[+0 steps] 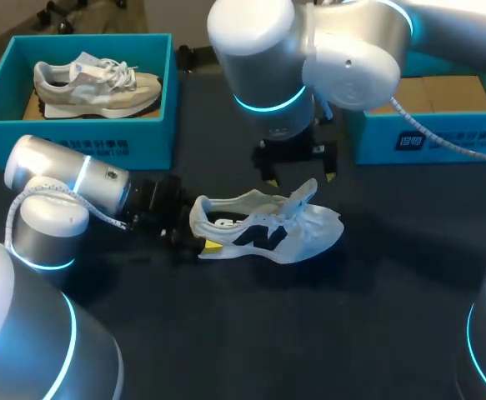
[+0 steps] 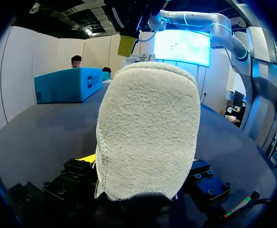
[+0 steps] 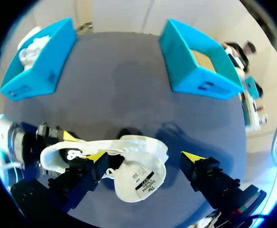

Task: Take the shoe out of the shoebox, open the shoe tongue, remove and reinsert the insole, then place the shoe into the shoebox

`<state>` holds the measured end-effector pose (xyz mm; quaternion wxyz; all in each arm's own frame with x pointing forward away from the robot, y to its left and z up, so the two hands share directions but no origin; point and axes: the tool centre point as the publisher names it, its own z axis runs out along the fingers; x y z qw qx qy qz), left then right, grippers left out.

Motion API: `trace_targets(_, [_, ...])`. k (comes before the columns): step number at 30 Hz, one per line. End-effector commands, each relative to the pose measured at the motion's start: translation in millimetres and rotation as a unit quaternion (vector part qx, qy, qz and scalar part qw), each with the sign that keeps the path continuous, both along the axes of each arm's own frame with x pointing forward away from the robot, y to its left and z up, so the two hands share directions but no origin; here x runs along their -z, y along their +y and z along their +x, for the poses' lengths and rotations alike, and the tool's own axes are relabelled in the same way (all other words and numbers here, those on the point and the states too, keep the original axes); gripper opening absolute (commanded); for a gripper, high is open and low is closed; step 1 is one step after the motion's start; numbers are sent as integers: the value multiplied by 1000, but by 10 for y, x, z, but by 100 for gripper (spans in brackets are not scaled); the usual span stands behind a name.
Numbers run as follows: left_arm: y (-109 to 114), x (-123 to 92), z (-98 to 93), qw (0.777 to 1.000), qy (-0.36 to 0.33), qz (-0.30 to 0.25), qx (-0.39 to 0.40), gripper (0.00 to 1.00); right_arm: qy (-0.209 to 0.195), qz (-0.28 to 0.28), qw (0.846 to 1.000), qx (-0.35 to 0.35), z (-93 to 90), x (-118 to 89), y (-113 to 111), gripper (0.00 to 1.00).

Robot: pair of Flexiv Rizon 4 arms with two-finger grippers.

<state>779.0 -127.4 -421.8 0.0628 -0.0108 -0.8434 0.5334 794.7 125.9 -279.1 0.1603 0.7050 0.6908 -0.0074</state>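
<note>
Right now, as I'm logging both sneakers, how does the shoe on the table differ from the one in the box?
The table shoe is white with black side markings; the boxed shoe is beige and grey. The table shoe lies on the dark tabletop, its heel held in the left tool; the boxed shoe sits untouched inside the left shoebox. Both are low-top sneakers.

The white shoe [image 2: 148,128], heel-on, hides its own toe in the left wrist view; at the table's [image 1: 251,333] far right edge the right arm [image 1: 343,58] covers one end of a blue shoebox [image 1: 443,137], the frame cutting off the other.
</note>
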Motion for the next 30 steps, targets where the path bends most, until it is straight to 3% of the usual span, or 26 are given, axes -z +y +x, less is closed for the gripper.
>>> trace_targets(1, [-9, 45, 1, 1000, 0, 1, -1, 0, 4, -8, 997, -74, 63, -111, 33, 100])
trace_targets(10, [-9, 45, 1, 1000, 0, 1, -1, 0, 22, -17, 965, -259, 231, -198, 372, 100])
trace_targets(11, [-9, 45, 1, 1000, 0, 1, -1, 0, 18, -17, 953, -301, 242, -208, 454, 100])
trace_targets(20, [-9, 45, 1, 1000, 0, 1, -1, 0, 27, 16, 896, -443, 224, -200, 713, 100])
trace_targets(21, [-9, 45, 1, 1000, 0, 1, -1, 0, 27, 23, 889, -456, 214, -199, 725, 88])
trace_targets(23, [-9, 45, 1, 1000, 0, 1, -1, 0, 33, 29, 879, -474, 194, -190, 745, 45])
trace_targets(24, [-9, 45, 1, 1000, 0, 1, -1, 0, 37, 35, 873, -486, 181, -180, 755, 35])
trace_targets(26, [-9, 45, 1, 1000, 0, 1, -1, 0, 48, 45, 858, -510, 145, -152, 782, 2])
trace_targets(30, [-9, 45, 1, 1000, 0, 1, -1, 0, 63, 61, 840, -535, 95, -112, 804, 0])
